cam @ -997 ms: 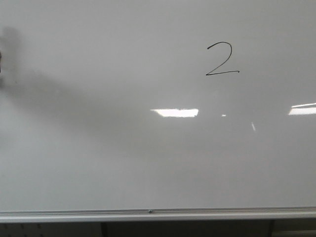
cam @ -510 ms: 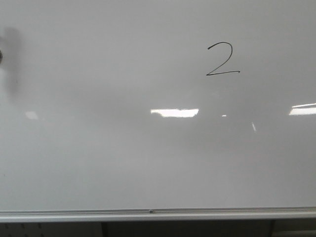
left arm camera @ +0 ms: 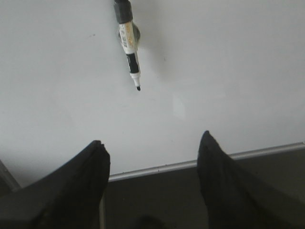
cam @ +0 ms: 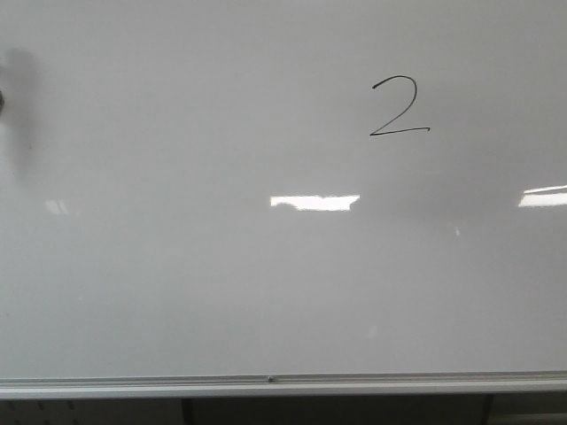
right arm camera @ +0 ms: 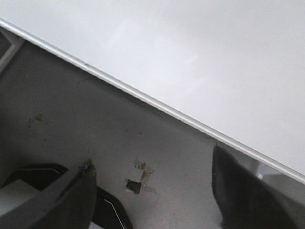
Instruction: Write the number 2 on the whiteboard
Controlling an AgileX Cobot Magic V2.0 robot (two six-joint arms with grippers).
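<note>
A thin black number 2 [cam: 399, 106] stands on the upper right of the whiteboard [cam: 177, 283], which fills the front view. Neither gripper shows in that view. In the left wrist view an uncapped marker [left arm camera: 127, 38] sits on the whiteboard [left arm camera: 228, 71], black tip pointing towards the rail. My left gripper [left arm camera: 153, 150] is open and empty, well back from the marker, near the board's lower rail [left arm camera: 162, 167]. My right gripper [right arm camera: 152, 169] is also open and empty, below the whiteboard [right arm camera: 214, 47], over grey floor.
A silver rail [cam: 283, 386] runs along the board's lower edge. Bright light reflections [cam: 314, 202] lie mid-board. A small dark object with its shadow [cam: 2, 100] sits at the board's left edge. A black-edged object [right arm camera: 109, 210] lies on the stained floor under the right gripper.
The broad shadow that stretched from the board's left edge towards the middle has gone; only a short one remains at the left edge. The 2 is unchanged.
</note>
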